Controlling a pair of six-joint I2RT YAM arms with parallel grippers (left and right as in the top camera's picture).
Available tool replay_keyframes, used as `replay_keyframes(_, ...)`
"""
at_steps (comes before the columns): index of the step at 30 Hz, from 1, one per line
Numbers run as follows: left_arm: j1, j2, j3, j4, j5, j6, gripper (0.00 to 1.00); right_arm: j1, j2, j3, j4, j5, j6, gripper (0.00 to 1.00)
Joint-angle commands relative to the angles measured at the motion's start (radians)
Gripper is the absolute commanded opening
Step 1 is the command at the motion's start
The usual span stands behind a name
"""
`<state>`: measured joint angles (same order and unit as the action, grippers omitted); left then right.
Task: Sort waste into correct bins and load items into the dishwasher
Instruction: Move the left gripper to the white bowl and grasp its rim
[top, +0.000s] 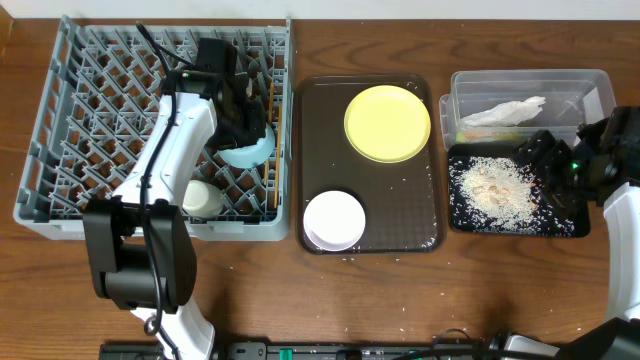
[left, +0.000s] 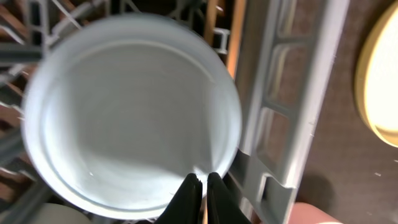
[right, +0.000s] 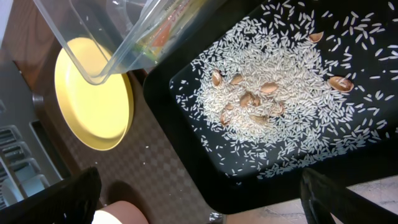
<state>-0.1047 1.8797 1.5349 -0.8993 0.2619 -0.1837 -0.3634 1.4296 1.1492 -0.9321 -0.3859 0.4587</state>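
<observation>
Left hand (left: 199, 186) clenched on the rim of the light blue bowl (left: 130, 112), inside the dishwasher (top: 250, 228). Risk: the thin pinch slips and the bowl drops askew onto the pegs, knocking the chopsticks (top: 270, 185) beside it. Farther off, right hand (top: 548, 160) released above the black tray (top: 565, 222).

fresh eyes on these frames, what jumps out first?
The heap of white rice spread over the black tray at far right, with a few brown bits on top. Next, the bright yellow plate on the brown serving tray in the middle. On the left, the left jaws are shut on the rim of the light blue bowl inside the grey rack.
</observation>
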Motion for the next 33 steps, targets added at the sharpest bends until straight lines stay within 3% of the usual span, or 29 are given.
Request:
replay_keyframes(1,0.000,-0.095,0.023,0.000,0.111,-0.016,0.09,0.004,-0.003,-0.002,-0.003,-0.007,-0.011,0.99)
replay_keyframes(6,-0.072,-0.208,0.023,-0.020,0.119,0.003,0.10,0.004,-0.003,-0.002,-0.003,-0.007,-0.011,0.99)
replay_keyframes(12,-0.252,-0.211,-0.007,-0.109,0.011,0.000,0.10,0.004,-0.003,-0.002,-0.003,-0.007,-0.011,0.99)
replay_keyframes(16,-0.368,-0.196,-0.107,-0.098,-0.119,-0.134,0.08,0.004,-0.003,-0.002,-0.003,-0.007,-0.011,0.99)
replay_keyframes(20,-0.448,-0.176,-0.245,0.037,-0.136,-0.220,0.08,0.004,-0.003,-0.002,-0.003,-0.007,-0.011,0.99)
replay_keyframes(28,-0.580,-0.035,-0.345,0.240,-0.133,-0.223,0.08,0.004,-0.003,-0.002,-0.003,-0.007,-0.011,0.99)
replay_keyframes(33,-0.639,0.034,-0.330,0.332,0.006,-0.222,0.08,0.004,-0.003,-0.002,-0.003,-0.007,-0.011,0.99)
